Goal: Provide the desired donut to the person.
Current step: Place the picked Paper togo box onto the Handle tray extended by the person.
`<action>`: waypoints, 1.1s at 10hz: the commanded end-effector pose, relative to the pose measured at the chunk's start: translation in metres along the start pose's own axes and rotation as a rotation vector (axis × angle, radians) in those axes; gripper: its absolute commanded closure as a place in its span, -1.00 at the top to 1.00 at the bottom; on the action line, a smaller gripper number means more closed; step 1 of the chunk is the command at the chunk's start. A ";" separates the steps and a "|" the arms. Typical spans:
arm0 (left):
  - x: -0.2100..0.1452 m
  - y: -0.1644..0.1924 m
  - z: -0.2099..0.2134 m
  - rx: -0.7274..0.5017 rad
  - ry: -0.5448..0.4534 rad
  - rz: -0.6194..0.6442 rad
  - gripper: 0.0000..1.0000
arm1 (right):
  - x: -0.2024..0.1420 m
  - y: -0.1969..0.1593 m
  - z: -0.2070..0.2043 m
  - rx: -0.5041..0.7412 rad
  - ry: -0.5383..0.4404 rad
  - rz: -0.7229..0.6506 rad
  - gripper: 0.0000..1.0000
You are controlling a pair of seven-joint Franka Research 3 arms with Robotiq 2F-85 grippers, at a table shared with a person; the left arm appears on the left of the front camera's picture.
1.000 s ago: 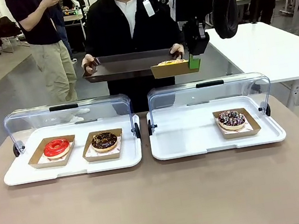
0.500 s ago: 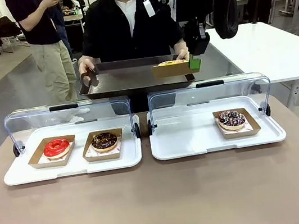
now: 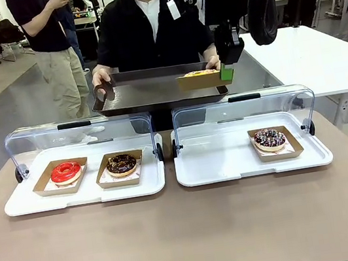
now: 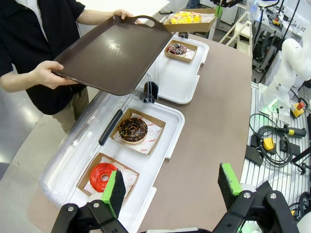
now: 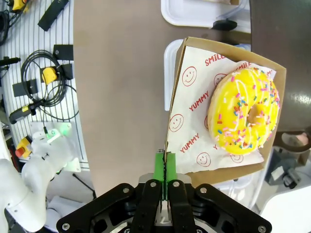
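A yellow sprinkled donut (image 5: 244, 115) lies on printed paper in a brown cardboard tray (image 3: 200, 78). My right gripper (image 3: 226, 72) is shut on that tray's edge and holds it over the right end of a dark brown serving tray (image 3: 148, 95). The person (image 3: 152, 31) in a black shirt holds the serving tray with both hands, tilted toward me. In the right wrist view the right gripper (image 5: 164, 171) pinches the cardboard rim. My left gripper (image 4: 170, 182) hangs open above the table's left end.
Two white display trays with raised clear lids stand on the table. The left display tray (image 3: 84, 191) holds a red donut (image 3: 66, 172) and a chocolate donut (image 3: 121, 164); the right display tray (image 3: 219, 163) holds a dark sprinkled donut (image 3: 269, 138). A bystander (image 3: 55, 50) stands behind.
The person has tilted the serving tray toward me under the yellow donut's cardboard tray. My right gripper has stayed almost still.
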State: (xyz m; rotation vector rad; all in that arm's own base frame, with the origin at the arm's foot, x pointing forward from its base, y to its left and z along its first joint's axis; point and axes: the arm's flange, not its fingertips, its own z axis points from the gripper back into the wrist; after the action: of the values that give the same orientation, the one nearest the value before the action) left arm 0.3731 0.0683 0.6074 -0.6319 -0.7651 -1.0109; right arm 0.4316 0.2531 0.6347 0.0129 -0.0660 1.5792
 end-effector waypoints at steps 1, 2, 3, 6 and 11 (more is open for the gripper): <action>0.001 -0.001 0.000 -0.006 -0.019 -0.002 1.00 | -0.003 0.004 -0.003 0.002 0.002 -0.011 -1.00; 0.001 -0.001 0.000 -0.006 -0.019 -0.002 1.00 | 0.000 0.000 0.000 0.000 0.000 0.000 -0.97; 0.001 -0.001 0.000 -0.006 -0.019 -0.002 1.00 | 0.003 -0.009 0.003 -0.007 -0.011 0.048 -0.97; 0.001 -0.001 0.000 -0.006 -0.019 -0.002 1.00 | 0.024 -0.041 0.019 -0.096 -0.021 0.130 -0.97; 0.001 -0.001 0.000 -0.006 -0.019 -0.002 1.00 | 0.022 -0.117 0.003 -0.067 -0.065 0.102 -0.97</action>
State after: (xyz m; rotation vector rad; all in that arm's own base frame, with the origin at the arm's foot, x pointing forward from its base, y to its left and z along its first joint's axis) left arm 0.3730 0.0684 0.6075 -0.6318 -0.7652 -1.0109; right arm 0.5308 0.2766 0.6355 0.0159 -0.1617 1.6678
